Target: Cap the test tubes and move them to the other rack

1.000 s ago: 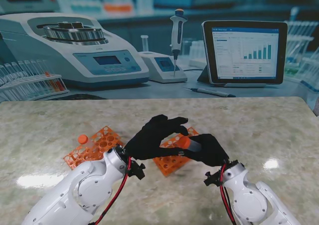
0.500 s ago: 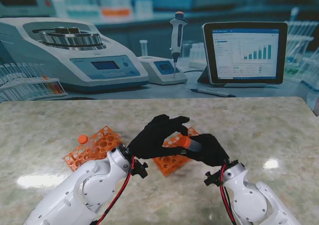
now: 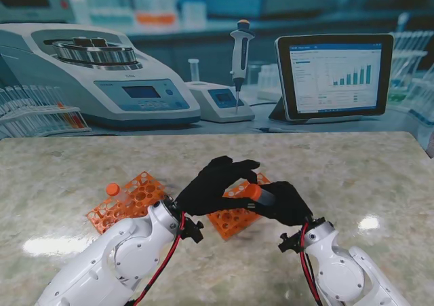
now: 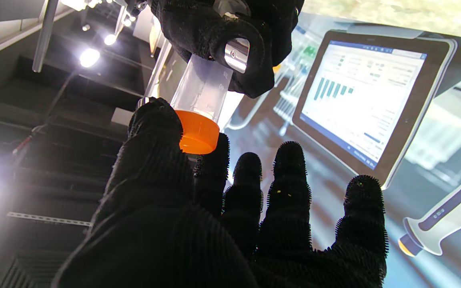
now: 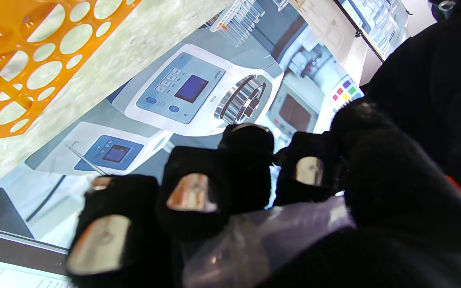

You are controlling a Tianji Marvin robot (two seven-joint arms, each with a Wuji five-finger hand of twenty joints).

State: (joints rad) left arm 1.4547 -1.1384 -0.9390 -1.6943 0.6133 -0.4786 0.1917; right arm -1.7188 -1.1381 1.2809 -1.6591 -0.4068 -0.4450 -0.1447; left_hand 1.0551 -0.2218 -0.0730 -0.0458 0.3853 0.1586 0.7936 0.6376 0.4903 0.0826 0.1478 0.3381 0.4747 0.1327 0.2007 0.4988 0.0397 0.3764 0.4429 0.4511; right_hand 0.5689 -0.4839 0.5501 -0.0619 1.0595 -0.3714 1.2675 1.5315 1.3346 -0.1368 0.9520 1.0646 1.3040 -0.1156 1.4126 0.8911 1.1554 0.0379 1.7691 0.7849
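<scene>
Gripping tube (image 3: 263,197) in right hand (image 3: 285,204) | left hand (image 3: 213,184) fingers open around cap (image 3: 252,191) | racks (image 3: 129,199) beneath

The marbled table top (image 3: 352,177) fills the near half of the stand view. Beyond its far edge, a printed lab backdrop shows a centrifuge (image 3: 102,72) at ten o'clock, a small digital unit (image 3: 218,94) with a pipette (image 3: 240,51) standing at twelve, and a tablet (image 3: 333,75) showing a bar chart at two o'clock, well apart from the centrifuge
</scene>
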